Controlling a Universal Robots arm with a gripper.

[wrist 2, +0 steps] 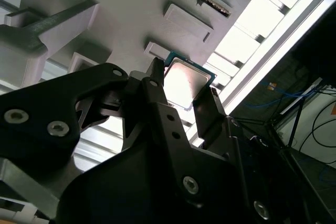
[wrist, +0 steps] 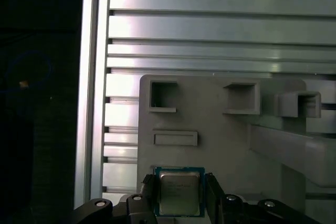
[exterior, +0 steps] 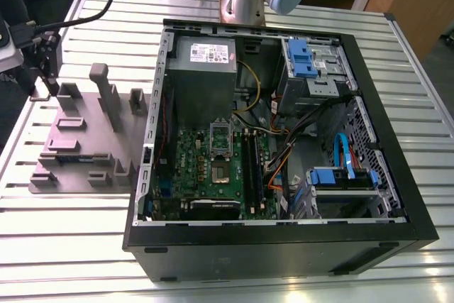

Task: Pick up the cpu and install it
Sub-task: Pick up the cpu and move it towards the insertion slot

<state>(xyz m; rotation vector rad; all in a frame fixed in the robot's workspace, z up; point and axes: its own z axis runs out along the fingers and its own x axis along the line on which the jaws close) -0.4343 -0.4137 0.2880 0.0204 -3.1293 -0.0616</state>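
The cpu [wrist: 179, 195] is a small square chip with a silvery top and a thin green rim. In both wrist views it sits between my two black fingers, over the pale grey fixture plate [wrist: 220, 135]. My gripper [wrist: 179, 179] is shut on the cpu [wrist 2: 185, 83], one finger [wrist 2: 156, 77] against each opposite edge. In the exterior view my gripper [exterior: 48, 76] hangs at the far left, above the back left corner of the grey fixture [exterior: 78, 143]. The dark square socket [exterior: 221, 174] lies on the green board [exterior: 191, 168] inside the open computer case.
The black case [exterior: 284, 246] lies on its side on the slatted metal table [exterior: 227, 285], to the exterior view's right of the fixture. Inside are a grey power supply [exterior: 204, 69], blue drive brackets [exterior: 301, 58] and loose cables. Upright posts [exterior: 103, 86] rise from the fixture.
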